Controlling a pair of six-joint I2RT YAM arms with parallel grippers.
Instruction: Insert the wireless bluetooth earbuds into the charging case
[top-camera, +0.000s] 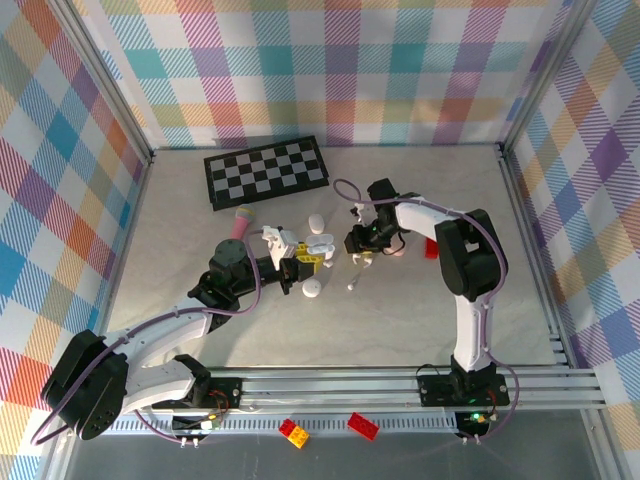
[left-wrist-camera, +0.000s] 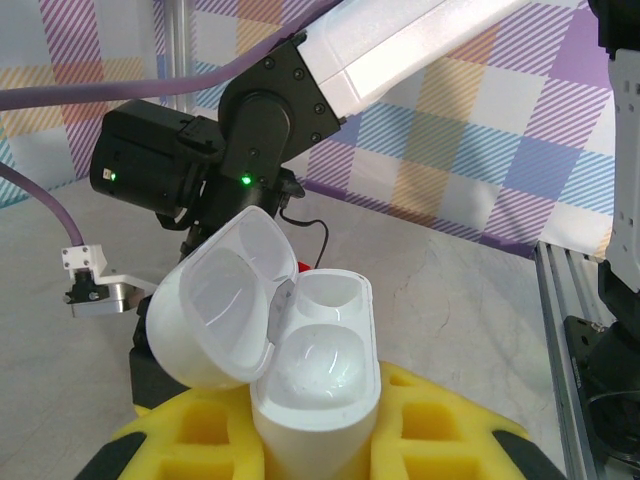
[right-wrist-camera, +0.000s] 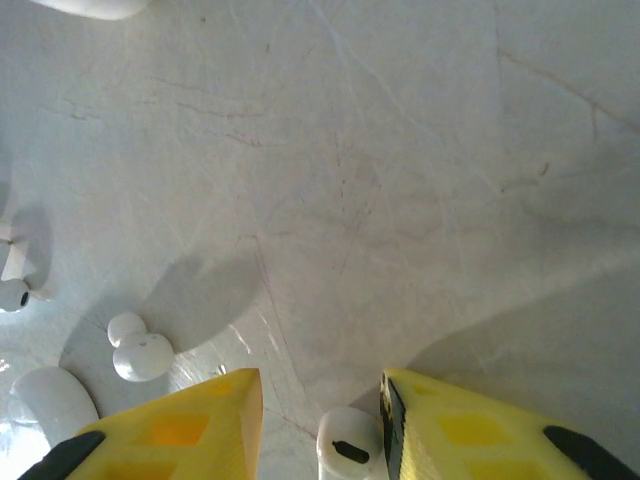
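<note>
Left gripper (left-wrist-camera: 320, 445): its yellow moulded fingers (left-wrist-camera: 195, 440) are clamped on the base of the glossy white pebble-shaped charging case (left-wrist-camera: 325, 385), low in the centre of the left wrist view.
Charging case: upright, with its hinged lid (left-wrist-camera: 215, 310) swung open to the left. Two rounded wells face up. The near well seems to hold something pale, though the gloss makes it hard to tell.
Right gripper (right-wrist-camera: 320, 390): it sits at the bottom edge of the right wrist view, pointing down at the pale marbled table (right-wrist-camera: 400, 150). The jaws are parted, with one on each side of an earbud.
Small white earbud with a dark slot (right-wrist-camera: 348, 450): it lies on the table between the yellow fingers. It is right against the right-hand finger (right-wrist-camera: 470, 430), and a gap is left on the other side.
Second white earbud (right-wrist-camera: 140, 352): loose on the table at lower left of the same view, well apart from the jaws.
Top view: both grippers meet near the centre of the frame, left gripper (top-camera: 298, 262) and right gripper (top-camera: 358, 245).
Black-and-white checkered board (top-camera: 265, 172): flat on the table above centre, behind both grippers.
Small red block (top-camera: 432, 249): right of centre, beside the right arm.
</note>
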